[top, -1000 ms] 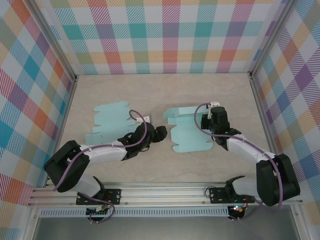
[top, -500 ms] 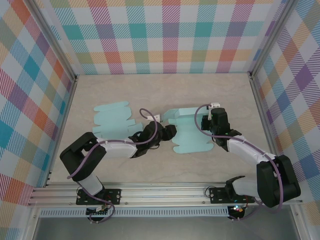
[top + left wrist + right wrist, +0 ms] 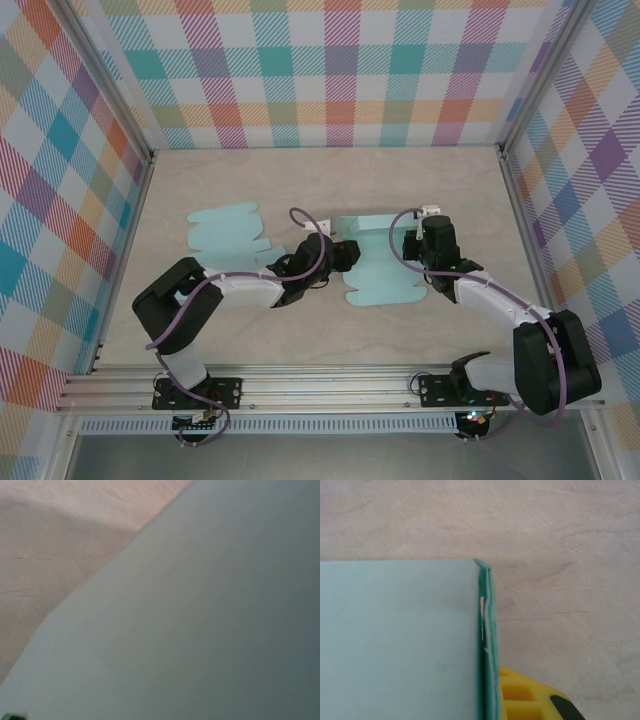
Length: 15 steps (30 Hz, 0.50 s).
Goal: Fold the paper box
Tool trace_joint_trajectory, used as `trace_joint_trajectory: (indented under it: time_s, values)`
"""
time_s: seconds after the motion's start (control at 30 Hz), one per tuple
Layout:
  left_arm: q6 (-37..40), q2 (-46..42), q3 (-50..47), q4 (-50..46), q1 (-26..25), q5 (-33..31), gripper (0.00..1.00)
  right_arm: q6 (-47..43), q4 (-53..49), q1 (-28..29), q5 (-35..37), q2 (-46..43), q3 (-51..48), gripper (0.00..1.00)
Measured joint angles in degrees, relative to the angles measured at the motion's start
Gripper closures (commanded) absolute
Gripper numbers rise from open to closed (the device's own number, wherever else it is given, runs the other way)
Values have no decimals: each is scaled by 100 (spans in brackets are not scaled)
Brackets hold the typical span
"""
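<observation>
Smooth, matt pale-teal card makes the paper box, the table is pale, faintly grained matt wood, the yellow pad looks like moulded plastic, and the near rail is dull metal.

The bench is a pale, wood-grained board, and up close its surface shows fine, crack-like lines. On its left half lies a flat light-blue paper blank with scalloped edges, unfolded and well apart from the walls. A back wall, a left wall and a right wall enclose the bench, all covered in a pastel plaid of teal, orange, pink, purple and yellow. Slanted metal posts stand at the corners. A slotted aluminium rail runs along the near edge.
</observation>
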Motion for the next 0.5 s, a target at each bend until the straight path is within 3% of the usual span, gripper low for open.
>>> trace_joint_trajectory:
  time_s: [0.5]
  values:
    - [195, 564, 570, 52, -33, 55, 73, 2, 0, -2, 107, -79, -74, 100]
